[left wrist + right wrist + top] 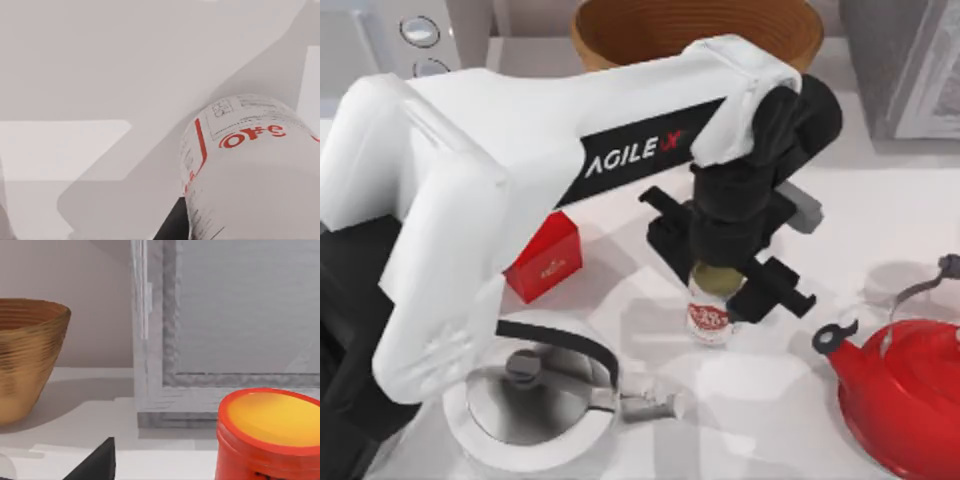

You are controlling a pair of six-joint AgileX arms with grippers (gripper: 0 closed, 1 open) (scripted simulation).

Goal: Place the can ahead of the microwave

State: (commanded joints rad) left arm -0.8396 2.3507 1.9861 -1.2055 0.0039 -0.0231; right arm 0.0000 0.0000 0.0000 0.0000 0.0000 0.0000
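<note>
Overhead, the left arm spans the table and its gripper (725, 290) sits over the can (709, 318), fingers astride the gold-green top and apparently clenched on it, though whether the can is lifted or on the table (790, 400) cannot be judged; the left wrist view has the can's white label close up. Around it lie a red box (545, 258), a silver kettle (535, 400), a red kettle (910, 395) and a wooden bowl (695, 35). Grasp appears made; carrying to the spot before the microwave (415, 35), top left, and release remain.

White-labelled can (709, 312) upright mid-table; microwave (420, 35) far-left corner.
</note>
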